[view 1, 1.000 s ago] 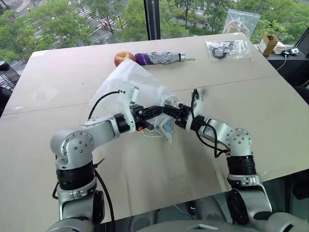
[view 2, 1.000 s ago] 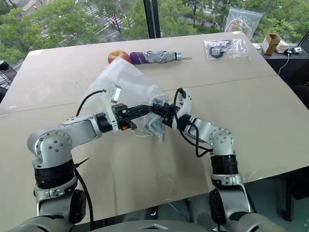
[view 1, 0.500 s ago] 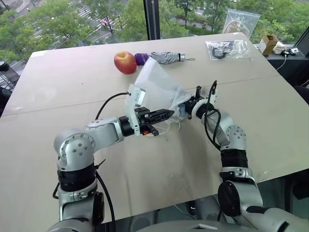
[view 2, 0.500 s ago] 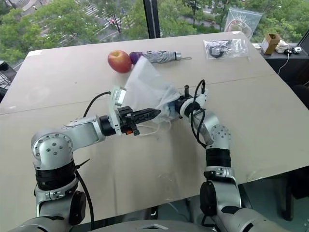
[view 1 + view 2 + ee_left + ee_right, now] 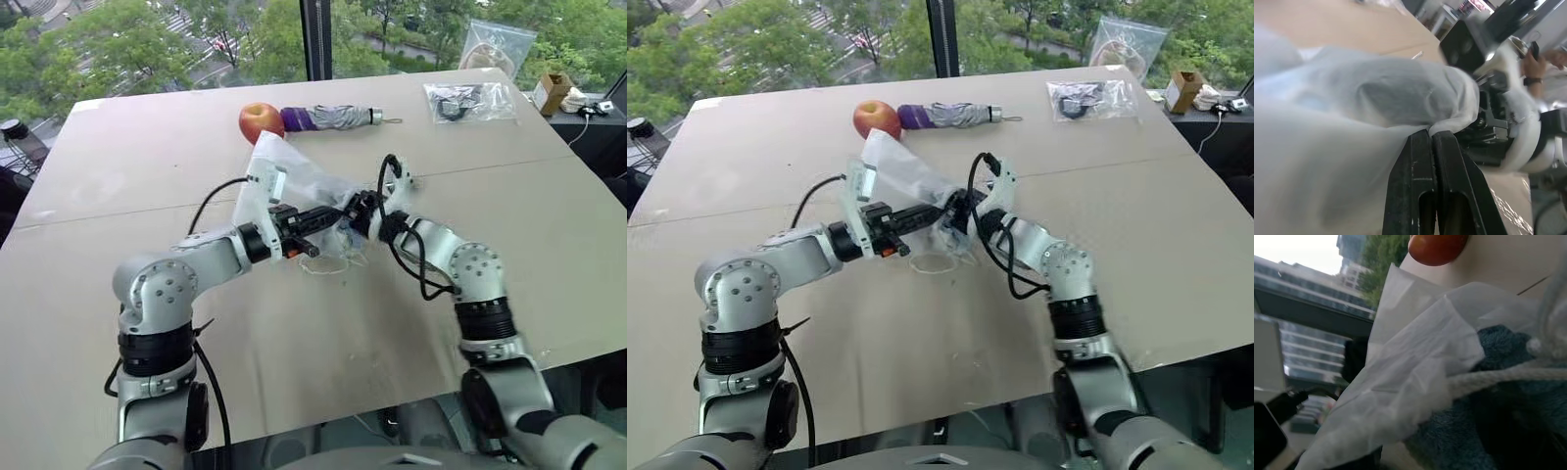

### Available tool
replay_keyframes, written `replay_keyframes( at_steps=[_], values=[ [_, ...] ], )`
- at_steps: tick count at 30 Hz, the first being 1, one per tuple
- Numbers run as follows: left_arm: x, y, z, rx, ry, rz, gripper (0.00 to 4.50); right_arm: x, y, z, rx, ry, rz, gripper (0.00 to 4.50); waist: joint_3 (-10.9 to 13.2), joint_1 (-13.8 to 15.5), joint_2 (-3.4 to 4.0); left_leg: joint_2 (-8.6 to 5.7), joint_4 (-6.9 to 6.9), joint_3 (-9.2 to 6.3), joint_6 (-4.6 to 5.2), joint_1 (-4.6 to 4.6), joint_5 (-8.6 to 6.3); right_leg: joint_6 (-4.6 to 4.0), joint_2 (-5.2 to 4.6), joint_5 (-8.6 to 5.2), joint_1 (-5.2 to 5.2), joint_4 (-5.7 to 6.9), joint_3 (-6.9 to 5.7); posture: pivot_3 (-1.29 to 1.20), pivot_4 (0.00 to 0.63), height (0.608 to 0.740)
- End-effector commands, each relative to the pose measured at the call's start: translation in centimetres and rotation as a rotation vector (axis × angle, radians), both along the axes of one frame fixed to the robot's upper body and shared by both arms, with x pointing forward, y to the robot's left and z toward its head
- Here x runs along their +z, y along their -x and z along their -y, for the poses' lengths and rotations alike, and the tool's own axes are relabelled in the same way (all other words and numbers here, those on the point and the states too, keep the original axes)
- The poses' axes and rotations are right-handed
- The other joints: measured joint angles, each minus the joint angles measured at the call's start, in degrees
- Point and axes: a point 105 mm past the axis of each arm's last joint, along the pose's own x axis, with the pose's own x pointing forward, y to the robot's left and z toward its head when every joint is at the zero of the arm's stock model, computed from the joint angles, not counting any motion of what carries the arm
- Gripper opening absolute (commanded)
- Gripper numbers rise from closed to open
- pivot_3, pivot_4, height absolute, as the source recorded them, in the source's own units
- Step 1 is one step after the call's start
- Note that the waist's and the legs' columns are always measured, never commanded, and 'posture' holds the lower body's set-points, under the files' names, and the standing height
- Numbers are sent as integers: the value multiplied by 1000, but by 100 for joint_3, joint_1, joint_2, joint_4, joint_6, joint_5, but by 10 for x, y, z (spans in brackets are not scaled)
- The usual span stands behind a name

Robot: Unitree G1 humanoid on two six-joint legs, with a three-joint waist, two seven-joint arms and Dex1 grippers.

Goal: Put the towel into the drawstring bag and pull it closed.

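Since a moment earlier my right gripper had stayed against the bag mouth; its finger state I couldn't tell. My left gripper was clamped on the drawstring bag, holding it up. The blue towel sat inside, beneath sheer white fabric

Left fingers together, both arms converging.
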Motion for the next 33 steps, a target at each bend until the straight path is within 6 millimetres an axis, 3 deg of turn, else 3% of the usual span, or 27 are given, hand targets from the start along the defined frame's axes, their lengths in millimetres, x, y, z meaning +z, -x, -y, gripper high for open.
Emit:
replay_keyframes(
  at_steps=[1, 6, 8, 11, 13, 16, 20, 26, 29, 32, 33],
  values=[
    [28, -18, -22, 139, 36, 139, 0, -4, 17, 2, 127, 118, 109, 2582, 0, -21, -1, -2, 0, 4, 0, 0, 0, 1, -1, 0, -1, 0, 4, 0, 150, 740],
    [36, -26, -30, 188, 56, 182, 0, -13, 8, 28, 79, 134, 74, 2582, -1, -49, -1, 8, -10, -4, 0, 6, 0, 7, 9, 5, -4, 8, -4, 0, 150, 740],
    [37, -24, -28, 181, 66, 190, 0, -18, 9, 30, 79, 174, 92, 2582, -1, -52, -1, 15, -11, -4, 0, 7, 0, 11, 16, 8, -5, 10, -3, 0, 150, 740],
    [36, -24, -28, 181, 61, 191, 0, -7, 23, 26, 172, 193, 259, 2582, -1, -42, -2, 14, -8, -3, 0, 5, 0, 12, 15, 8, -5, 8, -2, 0, 150, 740],
    [35, -24, -30, 185, 54, 194, 0, 3, 23, 34, 172, 291, 517, 2582, 0, -30, 0, 12, -6, -2, 0, 2, 0, 14, 14, 8, -5, 6, -1, 0, 150, 740],
    [36, -23, -32, 190, 51, 196, 0, -3, 20, 51, 200, 455, 728, 2582, 0, -33, -1, 6, -4, 3, 0, 1, 0, 37, 10, -4, -4, 0, 2, 0, 150, 740],
    [33, -23, -33, 191, 39, 196, 0, -42, -3, 74, 219, 819, 846, 2582, -2, -43, -5, 7, -1, 4, 0, 10, 0, 36, 10, -4, 0, 3, 3, 0, 150, 740],
    [34, -25, -32, 193, 37, 199, 0, -55, -34, 61, 137, 856, 841, 2582, -1, -75, -5, 12, -2, 6, -2, 15, 1, 14, 16, 10, -4, 14, 9, 0, 150, 740],
    [35, -25, -33, 197, 36, 202, 0, -53, -48, 48, 69, 761, 768, 2582, -1, -59, -6, 15, -2, 3, -4, 18, 2, 8, 19, 14, -3, 15, 10, 0, 150, 740],
    [34, -25, -35, 204, 31, 204, 0, -54, -60, 48, 32, 796, 765, 2582, -1, -8, -5, 15, -3, -5, -6, 14, 3, 5, 18, 15, -2, 15, 3, 0, 150, 740],
    [34, -24, -36, 209, 29, 205, 0, -56, -65, 51, 14, 831, 771, 2344, -1, 10, -4, 12, -3, -5, -7, 9, 3, 5, 15, 15, -3, 10, 2, 0, 150, 740]
  ],
)
